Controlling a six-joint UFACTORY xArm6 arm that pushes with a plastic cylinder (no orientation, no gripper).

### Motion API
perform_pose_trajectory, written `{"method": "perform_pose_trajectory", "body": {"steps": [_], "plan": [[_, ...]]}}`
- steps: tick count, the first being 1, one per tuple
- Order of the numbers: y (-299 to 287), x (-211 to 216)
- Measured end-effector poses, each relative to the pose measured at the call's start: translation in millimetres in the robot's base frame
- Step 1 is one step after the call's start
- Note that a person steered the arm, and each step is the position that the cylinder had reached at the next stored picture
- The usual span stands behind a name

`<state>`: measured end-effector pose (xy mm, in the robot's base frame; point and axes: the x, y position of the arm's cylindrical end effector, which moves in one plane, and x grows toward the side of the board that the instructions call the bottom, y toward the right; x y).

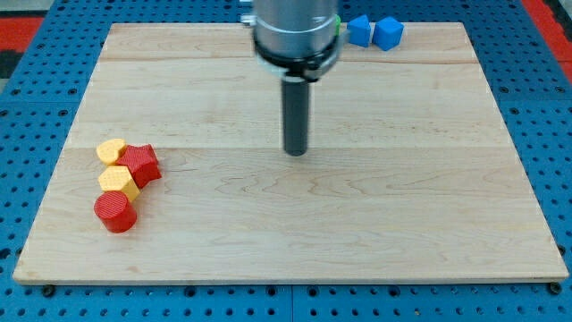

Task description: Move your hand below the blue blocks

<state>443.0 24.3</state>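
Observation:
Two blue blocks sit side by side at the board's top edge, right of centre: one (359, 30) on the left and a cube-like one (388, 34) on the right, touching. A sliver of green (340, 28) shows just left of them, mostly hidden behind the arm. My tip (296, 152) rests on the board near its centre, well below and to the left of the blue blocks, touching no block.
At the board's left, a cluster stands together: a yellow block (111, 150), a red star-like block (141, 165), a yellow hexagonal block (118, 182) and a red cylinder (115, 213). The wooden board (402, 206) lies on a blue pegboard.

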Motion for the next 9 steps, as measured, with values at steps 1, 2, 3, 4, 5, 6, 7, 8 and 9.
{"method": "perform_pose_trajectory", "body": {"steps": [1,2,3,4,5,6,7,8,9], "plan": [[28.6,-13.0],[55.0,-26.1],[76.4,-39.5],[90.9,-52.7],[96.8,-58.4],[97.7,-58.4],[94.8,-58.4],[94.5,-70.3],[99.1,-125.5]]}}
